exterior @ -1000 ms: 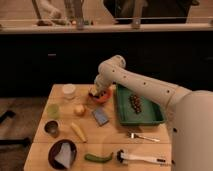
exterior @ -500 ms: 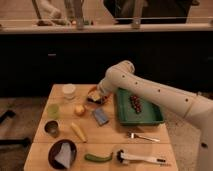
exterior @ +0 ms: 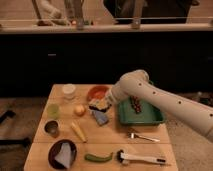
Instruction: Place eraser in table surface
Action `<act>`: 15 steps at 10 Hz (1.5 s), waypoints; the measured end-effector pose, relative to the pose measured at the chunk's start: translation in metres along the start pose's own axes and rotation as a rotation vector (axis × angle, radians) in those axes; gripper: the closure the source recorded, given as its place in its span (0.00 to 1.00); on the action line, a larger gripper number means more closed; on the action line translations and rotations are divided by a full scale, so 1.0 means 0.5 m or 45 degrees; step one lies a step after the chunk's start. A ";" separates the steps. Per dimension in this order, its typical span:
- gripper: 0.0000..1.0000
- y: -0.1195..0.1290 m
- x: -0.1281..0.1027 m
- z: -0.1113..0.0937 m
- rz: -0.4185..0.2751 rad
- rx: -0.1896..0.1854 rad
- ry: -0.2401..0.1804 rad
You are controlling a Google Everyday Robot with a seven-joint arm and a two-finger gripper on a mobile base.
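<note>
The eraser (exterior: 98, 104), a small tan block with a dark base, sits at the tip of my gripper (exterior: 103, 102), over the front rim of the orange bowl (exterior: 98, 91) and well above the light wooden table surface (exterior: 111, 141). The gripper is closed on the eraser. My white arm (exterior: 150, 95) reaches in from the right, over the green tray (exterior: 142, 118). The blue-grey sponge pad (exterior: 100, 118) lies on the table just in front of the eraser.
A round yellow-orange fruit (exterior: 79, 109), a green cup (exterior: 53, 110), a white cup (exterior: 68, 90), a metal cup (exterior: 51, 128), a yellow banana-like item (exterior: 78, 131), a dark bowl with cloth (exterior: 62, 153), a green pepper (exterior: 98, 158), a brush (exterior: 141, 159) and a fork (exterior: 145, 136) are on the table. Grapes (exterior: 136, 104) lie in the tray.
My gripper and the eraser have shifted slightly forward, from above the orange bowl to its front rim. The arm has swung a little to the right.
</note>
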 end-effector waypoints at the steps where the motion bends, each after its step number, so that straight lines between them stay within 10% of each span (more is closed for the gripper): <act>1: 0.87 0.012 0.011 -0.006 -0.027 -0.033 -0.003; 15: 0.87 0.027 0.061 -0.008 -0.043 -0.018 -0.017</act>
